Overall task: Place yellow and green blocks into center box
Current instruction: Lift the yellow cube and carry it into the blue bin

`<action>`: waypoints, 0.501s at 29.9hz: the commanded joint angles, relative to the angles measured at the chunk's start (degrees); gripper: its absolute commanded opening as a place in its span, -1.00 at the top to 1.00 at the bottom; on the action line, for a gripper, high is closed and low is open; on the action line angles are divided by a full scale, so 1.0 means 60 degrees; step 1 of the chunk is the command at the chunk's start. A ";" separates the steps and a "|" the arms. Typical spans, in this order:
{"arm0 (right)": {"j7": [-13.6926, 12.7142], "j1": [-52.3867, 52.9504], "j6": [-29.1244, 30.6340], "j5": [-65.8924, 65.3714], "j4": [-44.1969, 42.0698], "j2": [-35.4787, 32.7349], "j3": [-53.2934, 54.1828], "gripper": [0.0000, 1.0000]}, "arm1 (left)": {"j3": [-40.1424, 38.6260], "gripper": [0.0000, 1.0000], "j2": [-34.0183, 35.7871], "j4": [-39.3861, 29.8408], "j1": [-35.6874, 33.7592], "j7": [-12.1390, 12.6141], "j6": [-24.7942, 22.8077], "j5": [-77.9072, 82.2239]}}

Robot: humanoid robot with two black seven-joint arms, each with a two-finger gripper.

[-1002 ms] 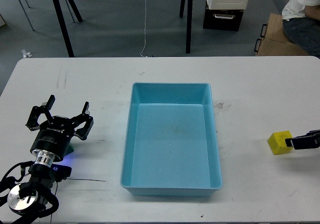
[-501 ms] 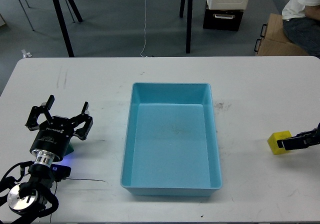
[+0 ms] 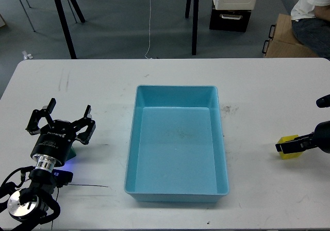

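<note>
Sitting at the right edge of the frame, a bit below the middle, is the yellow block — it's on the white table, well apart from the blue box in the center. The right gripper comes in from the right edge and is right on top of the block: one dark finger lies across the block, so only the upper and lower parts of the yellow show. I can only make out that one finger clearly, and a second dark bit pokes in at the frame edge higher up, so I can't tell whether the fingers are actually pinching the block or just lying against it.

Over in the lower left of the frame, the left gripper sits above the table with its fingers spread wide, nothing between them. A sliver of the green block peeks out just under the gripper's body, lower down than the fingertips and not between them — mostly hidden, with a blue glow next to it. The box itself has only its bare, slightly scuffed floor showing.
</note>
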 commanded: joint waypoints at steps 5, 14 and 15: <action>-0.0016 -0.0001 0.0000 -0.0008 -0.0003 0.0037 -0.0374 -0.45 | -0.0001 -1.00 0.0000 0.0000 0.0016 0.0001 0.0000 0.0000; 0.0101 0.0233 0.0000 0.0051 -0.0018 0.0037 -0.0243 0.40 | -0.0001 -1.00 0.0000 0.0000 0.0016 0.0001 0.0000 0.0000; 0.0131 0.0350 0.0000 0.0051 -0.0018 0.0023 -0.0242 0.48 | -0.0001 -1.00 0.0000 0.0014 0.0016 0.0001 0.0000 0.0000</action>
